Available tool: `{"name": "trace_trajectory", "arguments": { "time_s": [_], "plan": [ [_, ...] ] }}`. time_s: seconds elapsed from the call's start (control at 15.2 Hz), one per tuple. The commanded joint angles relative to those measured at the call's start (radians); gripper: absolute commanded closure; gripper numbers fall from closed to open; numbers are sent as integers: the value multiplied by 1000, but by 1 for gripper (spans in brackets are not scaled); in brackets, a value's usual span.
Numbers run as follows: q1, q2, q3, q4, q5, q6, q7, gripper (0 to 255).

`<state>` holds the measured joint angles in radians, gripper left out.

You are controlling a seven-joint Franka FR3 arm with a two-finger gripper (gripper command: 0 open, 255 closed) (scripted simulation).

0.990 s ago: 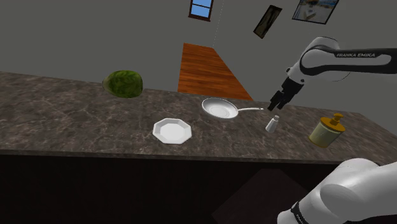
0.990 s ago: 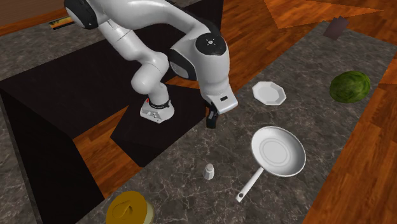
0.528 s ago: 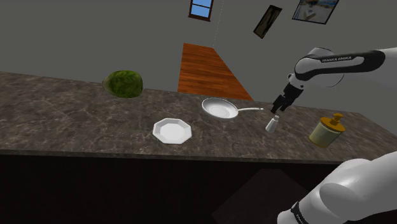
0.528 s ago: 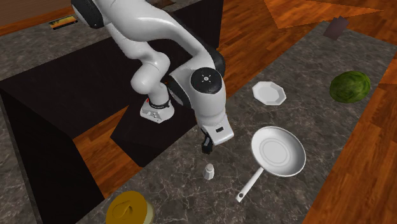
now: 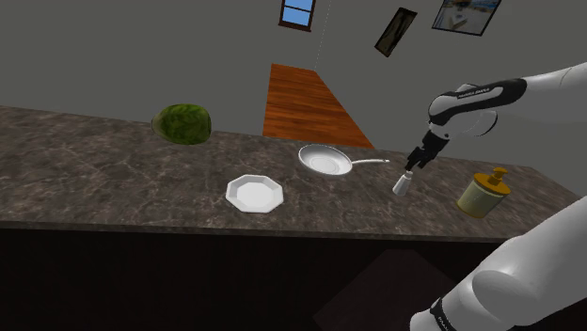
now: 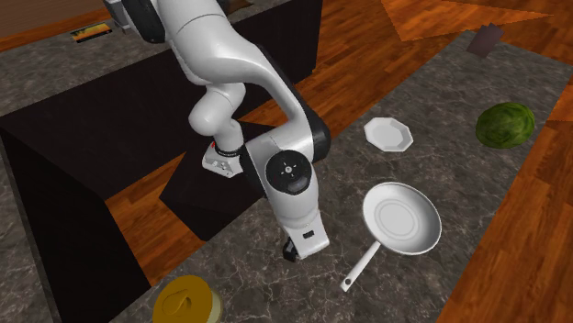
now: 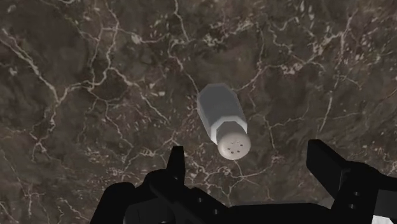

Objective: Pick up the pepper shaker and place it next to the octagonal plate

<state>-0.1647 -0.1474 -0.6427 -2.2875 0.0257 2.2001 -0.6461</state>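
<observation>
The pepper shaker (image 7: 222, 121) is a small pale grey bottle with a holed cap, standing upright on the dark marble counter (image 5: 113, 169). My black gripper (image 7: 248, 149) hangs just above it, open, its fingers (image 7: 177, 162) spread to either side of the cap without touching it. In the shoulder view the gripper (image 5: 414, 164) sits right over the shaker (image 5: 403, 184). In the second exterior view the hand (image 6: 292, 250) covers the shaker. The white octagonal plate (image 5: 254, 194) (image 6: 388, 134) lies further along the counter, beyond the pan.
A white frying pan (image 5: 325, 160) (image 6: 401, 217) lies between shaker and plate, handle pointing toward the shaker. A yellow dispenser (image 5: 484, 193) (image 6: 188, 301) stands on the shaker's other side. A green melon (image 5: 183, 124) (image 6: 505, 125) rests at the counter's far end.
The arm has come down and over toward the shaker, and the hand now hides it in the second exterior view. The fingers stayed open. Nothing on the counter moved.
</observation>
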Motion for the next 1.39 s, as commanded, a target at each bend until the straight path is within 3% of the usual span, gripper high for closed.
{"name": "trace_trajectory", "arguments": {
  "time_s": [0.0, 0.4, 0.86, 0.92, 1.32],
  "plan": [
    [2, 34, -10, 3, 23, 24, -23, 0],
    [10, 88, -16, -29, 69, 98, -56, 0],
    [10, 88, -16, -29, 69, 98, -56, 0],
    [10, 88, -16, -29, 69, 98, -56, 255],
    [10, 88, -16, -28, 69, 97, -56, 255]
  ]
}}
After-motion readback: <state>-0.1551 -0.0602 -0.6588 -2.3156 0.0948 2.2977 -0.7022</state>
